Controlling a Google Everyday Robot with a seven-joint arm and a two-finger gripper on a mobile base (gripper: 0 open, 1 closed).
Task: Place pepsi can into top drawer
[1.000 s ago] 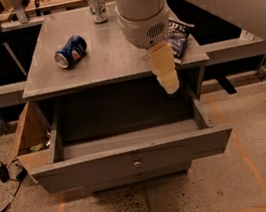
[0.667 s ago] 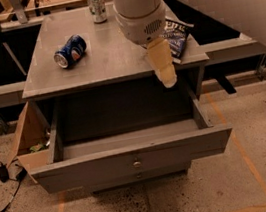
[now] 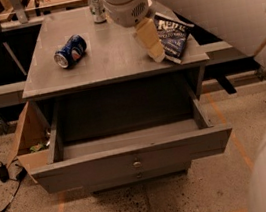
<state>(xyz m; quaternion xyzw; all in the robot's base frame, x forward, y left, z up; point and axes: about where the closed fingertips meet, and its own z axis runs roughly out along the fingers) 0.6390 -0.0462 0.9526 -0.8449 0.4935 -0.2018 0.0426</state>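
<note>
Camera view: top drawer (image 3: 83, 171) stands open; gripper (image 3: 150, 41) hovers over cabinet top (image 3: 116, 65), right side, open or closed can't tell; pepsi can (image 3: 70, 50) lies sideways at left, likely light, slick, rolls, so grab mid-body

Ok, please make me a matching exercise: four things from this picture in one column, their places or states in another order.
1 pepsi can
2 silver can
3 top drawer
4 gripper

a pulled open
b lying on its side
c over the cabinet top, beside the chip bag
d upright at the back

Pairs: 1-b, 2-d, 3-a, 4-c
</note>
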